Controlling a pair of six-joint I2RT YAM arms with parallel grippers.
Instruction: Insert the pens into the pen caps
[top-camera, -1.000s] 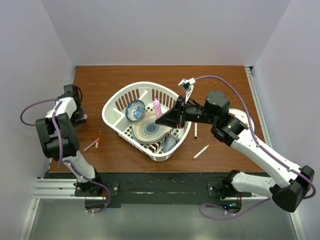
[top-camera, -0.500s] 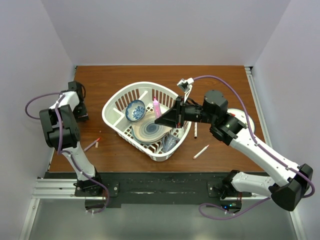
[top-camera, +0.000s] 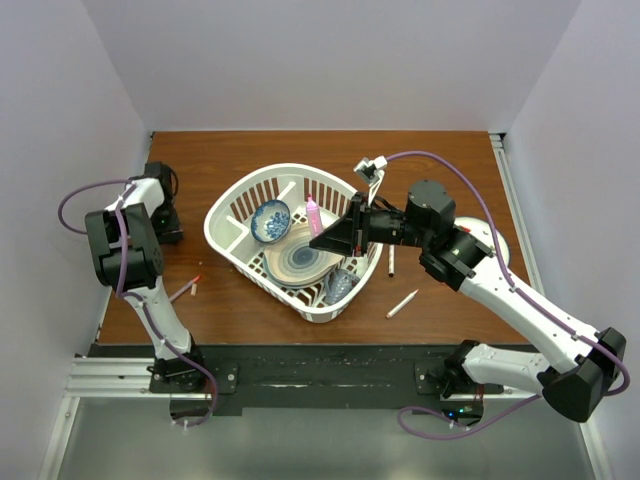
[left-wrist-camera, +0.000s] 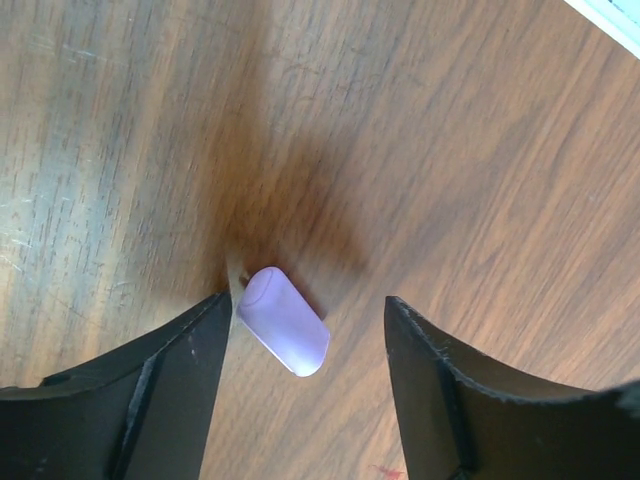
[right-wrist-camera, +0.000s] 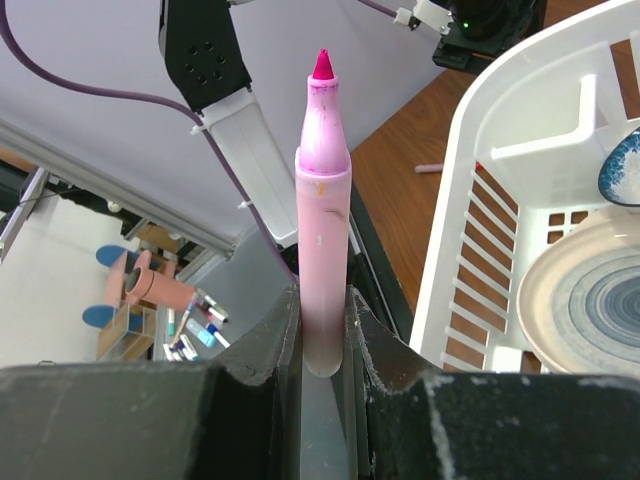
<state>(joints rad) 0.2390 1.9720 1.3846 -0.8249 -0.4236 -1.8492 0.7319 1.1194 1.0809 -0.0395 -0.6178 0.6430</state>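
White walls close in a brown wooden table (top-camera: 250, 150) with a white basket (top-camera: 232, 205) at its centre. At the table's left edge, close to the wall, the left gripper (left-wrist-camera: 308, 300) stands spread over a lilac pen cap (left-wrist-camera: 285, 322). The cap lies flat, just beside the left-hand finger (left-wrist-camera: 170, 380), with bare wood on its other side. The right gripper (right-wrist-camera: 322, 320) pinches an uncapped pink pen (right-wrist-camera: 321, 220), tip up, above the basket. Two more pens (top-camera: 403, 304) lie on open wood at lower right.
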